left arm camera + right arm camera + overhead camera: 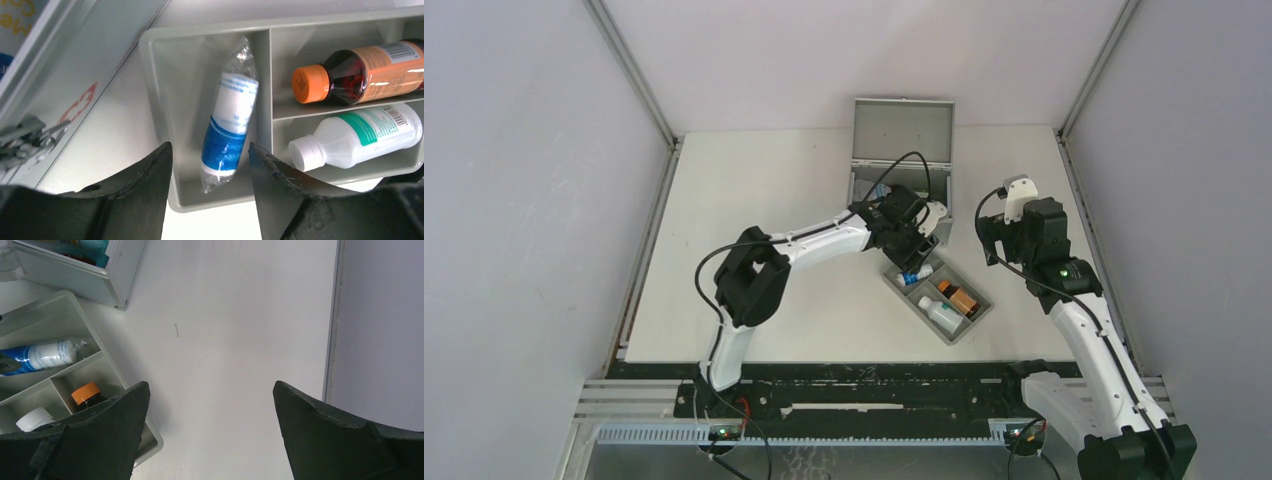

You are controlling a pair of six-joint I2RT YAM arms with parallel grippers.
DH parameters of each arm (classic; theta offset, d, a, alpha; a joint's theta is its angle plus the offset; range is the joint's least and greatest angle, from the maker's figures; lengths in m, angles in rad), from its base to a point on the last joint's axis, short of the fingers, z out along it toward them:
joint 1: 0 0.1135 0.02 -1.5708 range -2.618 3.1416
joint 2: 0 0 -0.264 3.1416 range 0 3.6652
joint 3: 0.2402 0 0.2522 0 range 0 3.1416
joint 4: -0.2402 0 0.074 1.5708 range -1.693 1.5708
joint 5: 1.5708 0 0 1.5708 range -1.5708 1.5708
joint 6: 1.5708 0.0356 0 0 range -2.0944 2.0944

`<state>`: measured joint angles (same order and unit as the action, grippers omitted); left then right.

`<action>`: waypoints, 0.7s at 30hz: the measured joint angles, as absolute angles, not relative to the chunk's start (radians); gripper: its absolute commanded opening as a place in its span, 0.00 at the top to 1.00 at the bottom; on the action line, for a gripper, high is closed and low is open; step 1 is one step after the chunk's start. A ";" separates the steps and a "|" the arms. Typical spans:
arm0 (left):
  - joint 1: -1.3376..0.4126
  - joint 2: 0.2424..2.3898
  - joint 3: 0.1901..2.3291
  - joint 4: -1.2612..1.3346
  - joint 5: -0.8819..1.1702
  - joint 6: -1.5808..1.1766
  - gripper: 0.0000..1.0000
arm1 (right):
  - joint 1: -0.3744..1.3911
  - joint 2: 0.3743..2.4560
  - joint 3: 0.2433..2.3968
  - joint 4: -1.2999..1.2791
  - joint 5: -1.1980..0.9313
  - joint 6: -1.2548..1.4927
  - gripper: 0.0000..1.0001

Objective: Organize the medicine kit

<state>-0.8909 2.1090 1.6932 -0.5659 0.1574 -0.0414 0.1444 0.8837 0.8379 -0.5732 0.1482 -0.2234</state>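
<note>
The medicine kit (pixel 902 150) is a grey metal box at the back of the table with its lid standing open. Its side wall with the red sticker shows in the left wrist view (pixel 80 75). My left gripper (pixel 914 255) is open and empty, hovering over the end of a grey tray (pixel 972 322). In the left wrist view my left gripper (pixel 210 165) has its jaws on either side of a blue-and-white wrapped roll (pixel 227 120) lying in the tray (pixel 210 31). My right gripper (pixel 1009 240) is open and empty over bare table right of the tray; it also shows in the right wrist view (pixel 210 405).
The tray also holds a brown bottle with an orange cap (pixel 360 70) and a white bottle with a green label (pixel 355 135). The kit's corner (pixel 100 275) lies just behind the tray (pixel 40 322). A grey wall (pixel 380 330) stands at the table's right edge.
</note>
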 measured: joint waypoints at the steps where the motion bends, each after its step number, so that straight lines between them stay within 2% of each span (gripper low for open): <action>1: -0.891 2.103 1.684 -0.560 0.155 -0.039 0.37 | 0.144 0.884 0.838 -0.573 0.147 -0.223 0.07; 5: -0.891 2.046 1.622 -0.548 0.128 -0.007 0.40 | 0.144 0.882 0.838 -0.573 0.142 -0.223 0.08; 11: -0.888 2.002 1.604 -0.516 0.062 0.056 0.53 | 0.146 0.882 0.838 -0.573 0.132 -0.223 0.09; 21: -0.881 2.045 1.605 -0.483 0.032 0.099 0.58 | 0.146 0.882 0.838 -0.574 0.122 -0.224 0.10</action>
<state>-0.8814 2.0445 1.6051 -0.4828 0.0322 0.0990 0.1459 0.8818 0.8375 -0.5735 0.1219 -0.2237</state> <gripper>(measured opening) 0.457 0.907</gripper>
